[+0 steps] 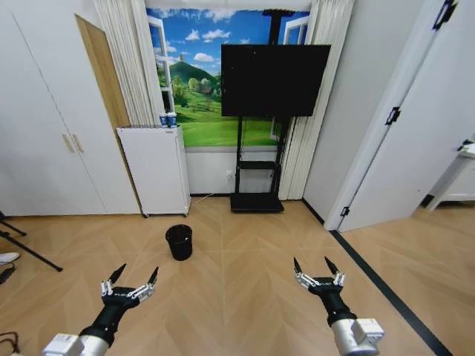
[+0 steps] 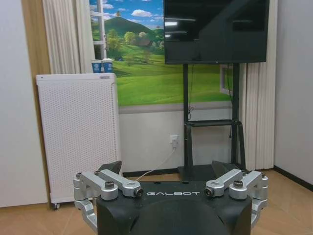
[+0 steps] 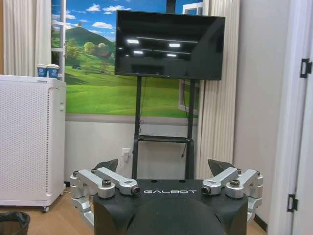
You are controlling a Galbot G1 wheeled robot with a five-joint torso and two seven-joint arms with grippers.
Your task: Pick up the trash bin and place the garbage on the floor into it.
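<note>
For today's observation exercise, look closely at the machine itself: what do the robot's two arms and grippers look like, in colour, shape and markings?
The left gripper and right gripper match: each has two pointed black fingertips on silver metal linkages with visible bolts. The linkages mount on a rounded black body marked GALBOT in pale letters. Behind that, each arm runs from a black wrist into a silver-grey segment.

A staged living-room set indoors: herringbone wood floor (image 1: 252,297), white cupboard doors (image 1: 52,141) on the left, curtains (image 1: 122,63) framing a printed landscape backdrop (image 1: 197,89) in place of a window, a large dark television on a wheeled stand (image 1: 273,80), and a white perforated air purifier (image 1: 156,169) against the far wall
</note>
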